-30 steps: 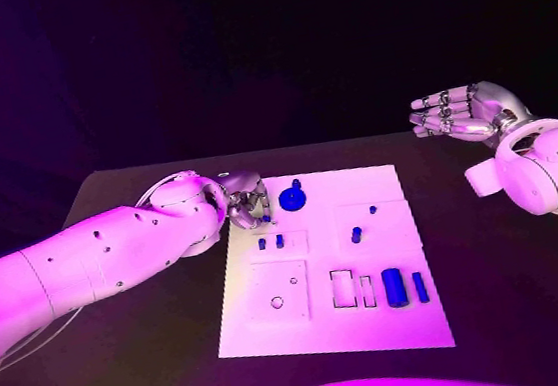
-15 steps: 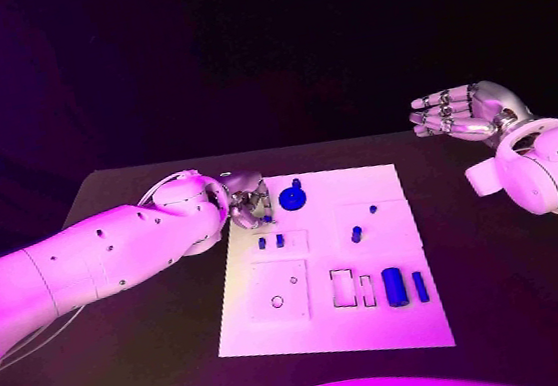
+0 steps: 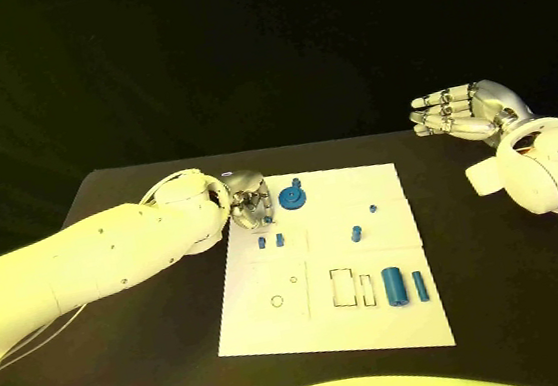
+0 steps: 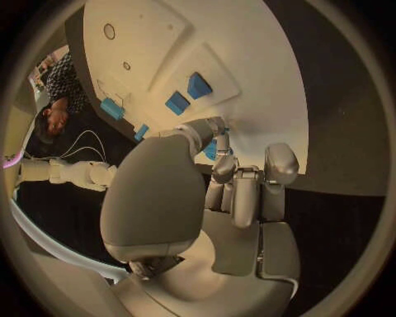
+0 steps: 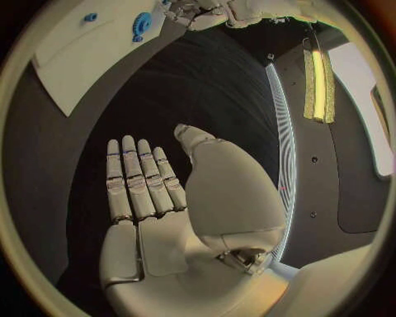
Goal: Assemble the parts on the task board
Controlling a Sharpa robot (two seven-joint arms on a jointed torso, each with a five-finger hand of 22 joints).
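Blue gear (image 3: 292, 196) lies untouched at the task board's (image 3: 336, 330) far-left corner. Left hand (image 3: 248, 206) hovers just beside it as before, fingers curled, seemingly holding a small blue piece. Right hand (image 3: 466, 111), flat and spread, unmoved off-board. No assembly progress.

Left arm (image 3: 100, 255) reaches in across the table, wrist bent so the left hand (image 3: 250, 204) points down at the far left corner of the board. Fingers (image 4: 239, 191) are curled in toward the palm, thumb alongside; left wrist view shows something blue right at the fingertips, can't tell if it's pinched or only touched. Right arm (image 3: 556, 169) is raised off to the right side, well apart from the left. Right hand (image 3: 464, 112) is up in the air, palm showing, fingers (image 5: 136, 175) straight and side by side, thumb out to one side, holding nothing.
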